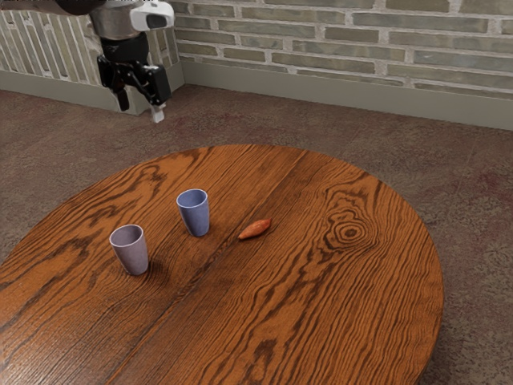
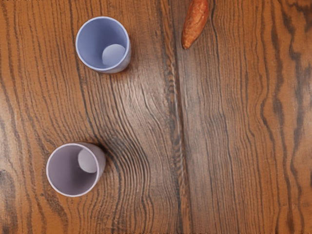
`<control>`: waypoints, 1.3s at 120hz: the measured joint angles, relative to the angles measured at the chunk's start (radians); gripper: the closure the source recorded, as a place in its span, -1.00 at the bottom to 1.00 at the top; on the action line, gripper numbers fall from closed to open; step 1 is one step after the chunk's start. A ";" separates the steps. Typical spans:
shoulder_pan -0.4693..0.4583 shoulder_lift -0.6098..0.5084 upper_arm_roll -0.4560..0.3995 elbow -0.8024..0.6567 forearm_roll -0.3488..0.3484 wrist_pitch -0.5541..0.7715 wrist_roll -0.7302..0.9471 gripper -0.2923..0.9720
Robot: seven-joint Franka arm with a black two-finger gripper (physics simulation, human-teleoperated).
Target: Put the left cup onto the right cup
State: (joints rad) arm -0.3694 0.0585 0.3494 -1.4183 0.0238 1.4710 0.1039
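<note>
Two cups stand upright on the round wooden table (image 1: 337, 321). The lilac cup (image 1: 130, 249) is nearer the exterior view's left, and the blue cup (image 1: 194, 212) stands a little to its right and farther back. From above, the lilac cup (image 2: 74, 168) and the blue cup (image 2: 103, 44) both look empty. My gripper (image 1: 139, 106) hangs high above the table's far left edge, well away from both cups, open and holding nothing.
An orange sweet potato (image 1: 255, 229) lies on the table just right of the blue cup; from above, the sweet potato (image 2: 194, 22) sits close to that cup. A brick wall (image 1: 361, 40) runs behind the table.
</note>
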 joint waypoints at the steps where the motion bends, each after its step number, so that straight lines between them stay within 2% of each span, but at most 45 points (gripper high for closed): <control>1: -0.002 0.000 -0.004 -0.003 0.000 0.002 0.000 -0.51; 23: -0.020 -0.009 -0.031 -0.110 0.002 0.058 0.009 -0.51; 39: 0.030 -0.121 -0.035 -0.353 0.019 0.146 0.024 -0.51; 51: 0.127 -0.211 -0.073 -0.552 0.038 0.251 0.034 -0.51; 70: 0.190 -0.219 -0.087 -0.707 0.064 0.416 0.045 -0.51; 99: 0.289 -0.126 -0.087 -0.794 0.041 0.623 0.056 -0.51; 125: 0.295 -0.004 -0.087 -0.752 0.015 0.761 0.062 -0.51; 156: 0.278 0.057 -0.087 -0.743 -0.042 0.826 0.065 -0.51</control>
State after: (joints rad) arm -0.0915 0.1150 0.2623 -2.1610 -0.0181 2.2967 0.1690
